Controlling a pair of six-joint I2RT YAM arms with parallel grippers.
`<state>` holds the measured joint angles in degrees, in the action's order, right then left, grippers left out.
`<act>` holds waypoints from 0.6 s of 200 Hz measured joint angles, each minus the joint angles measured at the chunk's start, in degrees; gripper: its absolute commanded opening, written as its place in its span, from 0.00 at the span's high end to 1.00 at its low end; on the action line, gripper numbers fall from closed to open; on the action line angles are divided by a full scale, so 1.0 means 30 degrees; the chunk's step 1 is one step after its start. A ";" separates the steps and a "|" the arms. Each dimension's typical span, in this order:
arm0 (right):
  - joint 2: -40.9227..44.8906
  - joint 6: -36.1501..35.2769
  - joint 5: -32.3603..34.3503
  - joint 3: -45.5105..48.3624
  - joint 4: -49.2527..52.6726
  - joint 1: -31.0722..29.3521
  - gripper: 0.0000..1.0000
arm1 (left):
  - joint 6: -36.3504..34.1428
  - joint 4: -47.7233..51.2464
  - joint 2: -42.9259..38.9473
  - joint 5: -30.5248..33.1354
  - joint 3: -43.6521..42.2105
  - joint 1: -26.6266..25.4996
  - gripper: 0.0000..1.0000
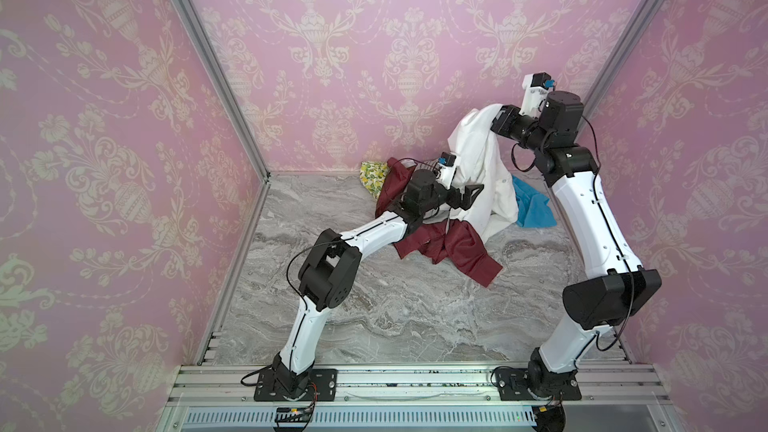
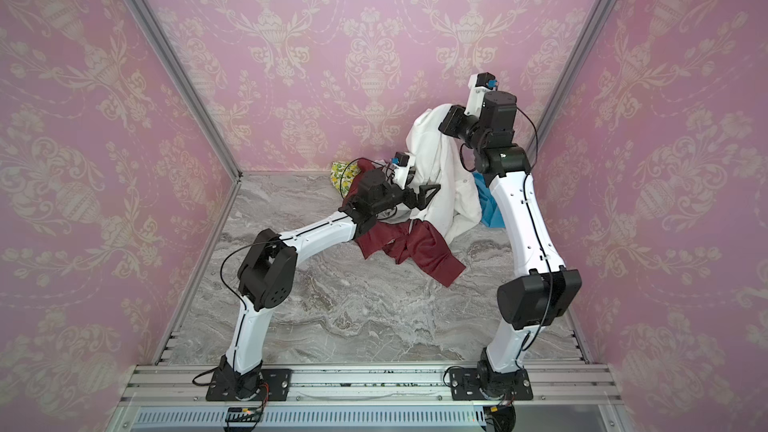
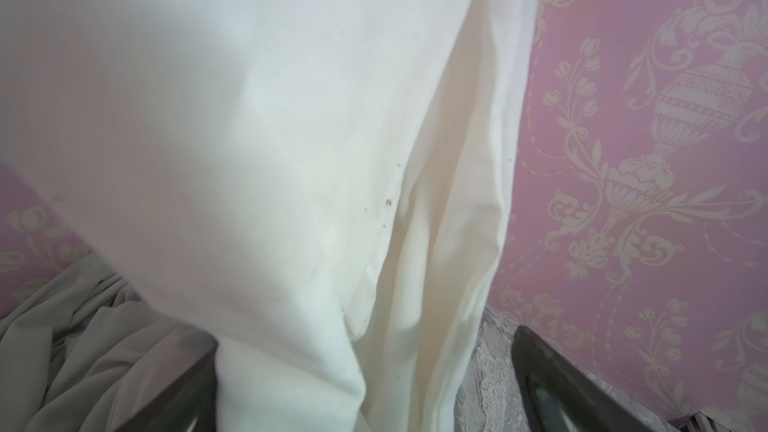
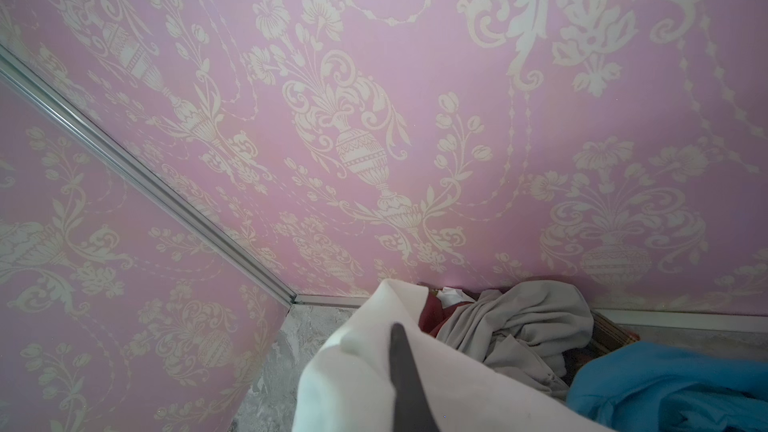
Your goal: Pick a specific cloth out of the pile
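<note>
The right gripper (image 1: 498, 117), clamped on the white cloth (image 1: 478, 160), holds its top high over the pile (image 1: 453, 247), with the lower end resting there. The left gripper (image 1: 473, 195) stands spread around the hanging fold. Closing low, then lifting both slowly, should free it without dragging neighbours.

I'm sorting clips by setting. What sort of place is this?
Probably a staged robot test booth, not a real room: pink damask wallpaper panels meeting at aluminium corner posts, over a marble-look tabletop with a metal mounting rail in front.
</note>
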<state>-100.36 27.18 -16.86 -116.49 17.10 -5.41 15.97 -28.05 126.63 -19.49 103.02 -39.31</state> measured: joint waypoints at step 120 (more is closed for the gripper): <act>0.0029 0.0590 0.0874 0.0117 0.0146 -0.0087 1.00 | 0.0911 -0.0058 0.3555 0.0240 0.4095 -0.0729 1.00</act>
<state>-100.27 28.95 -14.24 -116.14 17.54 -5.67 18.70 -28.23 137.29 -18.76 115.31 -41.50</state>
